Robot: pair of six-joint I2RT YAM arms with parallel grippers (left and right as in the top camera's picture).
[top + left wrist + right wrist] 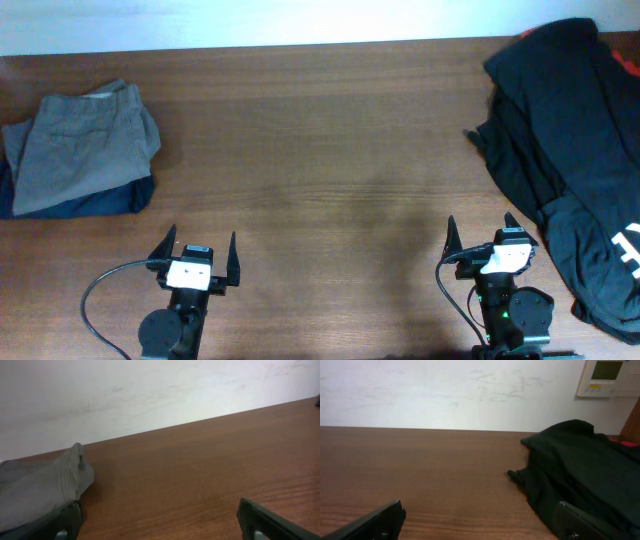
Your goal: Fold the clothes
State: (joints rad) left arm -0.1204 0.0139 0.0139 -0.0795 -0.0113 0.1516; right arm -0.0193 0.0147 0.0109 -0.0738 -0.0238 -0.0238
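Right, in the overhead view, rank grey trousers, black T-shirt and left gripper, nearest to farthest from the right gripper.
1. black T-shirt, just right of the right gripper
2. left gripper, across to the left
3. grey trousers, far left

black T-shirt (570, 150), crumpled, table's right edge

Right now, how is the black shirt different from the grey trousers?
The black T-shirt lies in a crumpled heap on the right; the grey trousers sit folded on the left. The black T-shirt spreads wider than the grey trousers. Both rest on the table.
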